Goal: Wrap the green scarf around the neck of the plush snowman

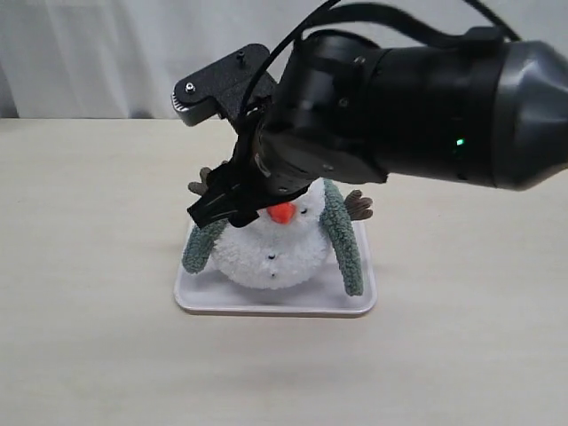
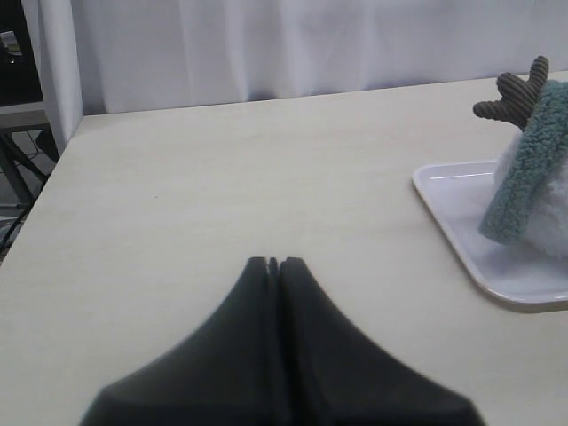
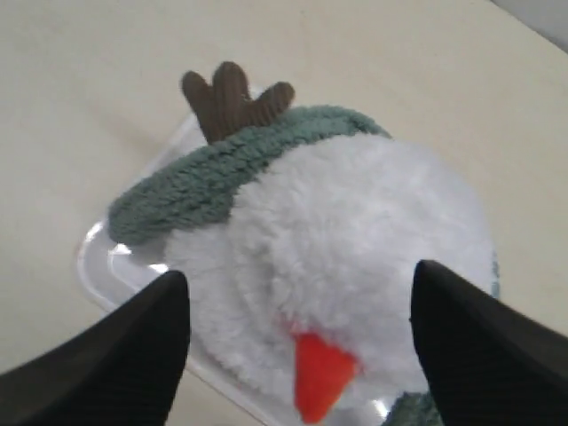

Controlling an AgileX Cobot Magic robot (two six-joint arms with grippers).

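The plush snowman point(image 1: 266, 257) sits on a white tray point(image 1: 266, 303) at mid-table, its orange nose facing the front. The green scarf point(image 1: 346, 244) lies behind its neck, and one end hangs down each side of its body. My right gripper point(image 1: 226, 206) hovers just over the head, reaching in from the right. In the right wrist view the right gripper point(image 3: 297, 280) is open, with the snowman point(image 3: 355, 248) below the wide gap and the scarf point(image 3: 222, 173) beyond it. My left gripper point(image 2: 273, 263) is shut and empty above bare table, left of the tray point(image 2: 461, 222).
A brown twig arm point(image 1: 358, 205) sticks out on each side of the snowman. A pale curtain point(image 1: 106, 53) hangs behind the table's far edge. The light wooden table point(image 1: 89, 266) stretches around the tray on every side.
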